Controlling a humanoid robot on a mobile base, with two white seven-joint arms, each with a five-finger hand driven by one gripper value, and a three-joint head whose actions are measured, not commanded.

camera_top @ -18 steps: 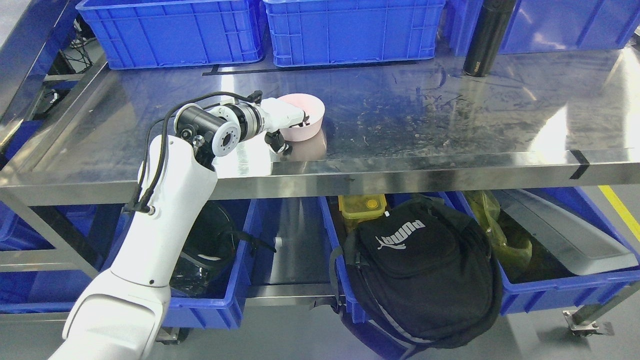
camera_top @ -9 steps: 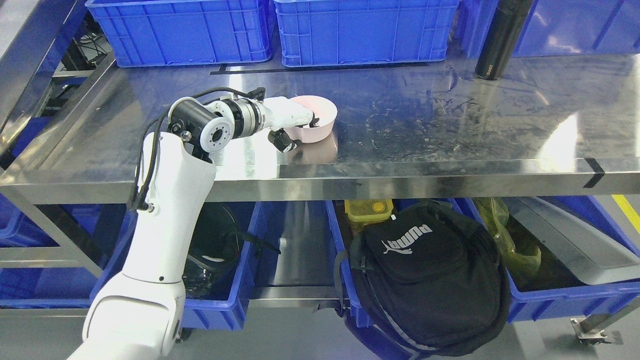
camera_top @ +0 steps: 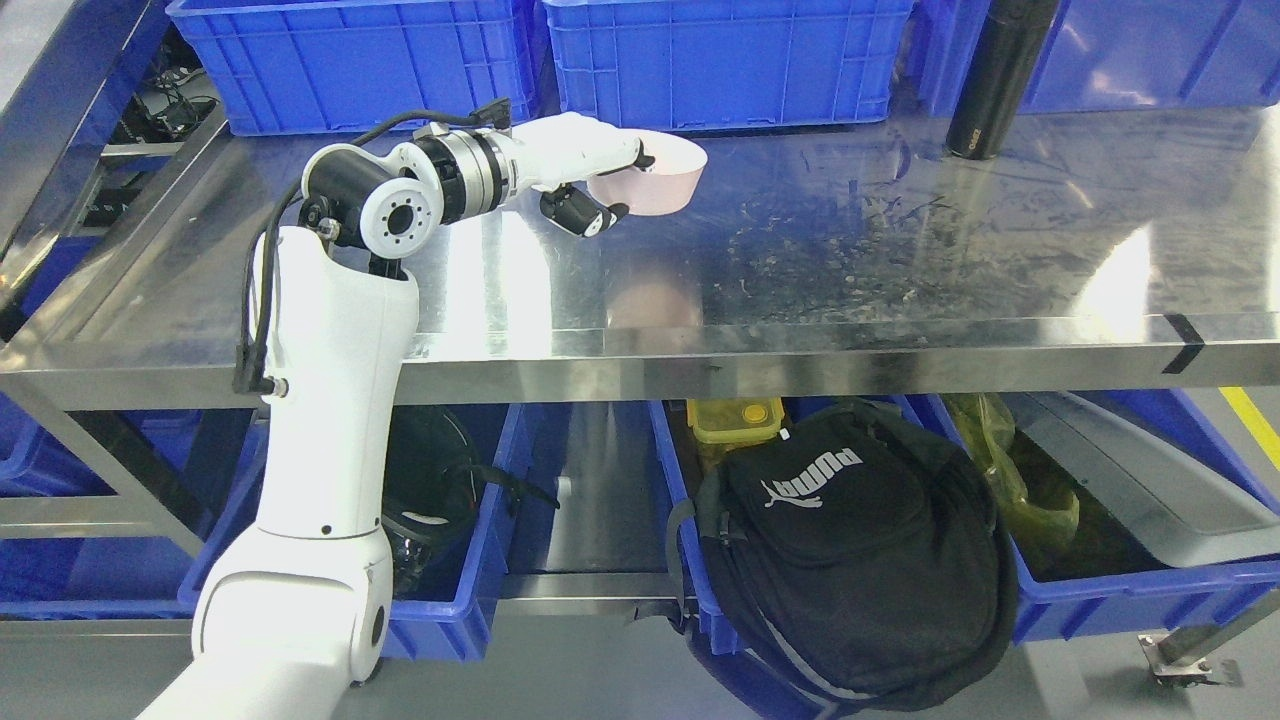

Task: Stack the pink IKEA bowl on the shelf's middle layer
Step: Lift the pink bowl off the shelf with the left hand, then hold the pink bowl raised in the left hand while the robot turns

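On the steel shelf, back left: my left hand (camera_top: 590,165) has the pink bowl (camera_top: 655,178).
Left hand: fingers clamped on the bowl's near-left rim, thumb (camera_top: 585,212) curled underneath; I can't tell exactly how many fingers touch, the rim hides them.
Bowl: held clear above the shelf top (camera_top: 850,260), tipped a little, just in front of the middle blue crate (camera_top: 725,60); I see its faint pink reflection (camera_top: 655,300) lower down on the metal.
Left arm: comes up from lower left, forearm over the shelf's front edge.
Right arm: I don't see it.
Back row: another blue crate (camera_top: 350,60) left of the middle one, black bottle (camera_top: 995,75) standing upright to the right, well apart from the bowl.
Lower level: blue bins (camera_top: 1150,590), black backpack (camera_top: 850,560) in front, yellow container (camera_top: 735,420) behind it.
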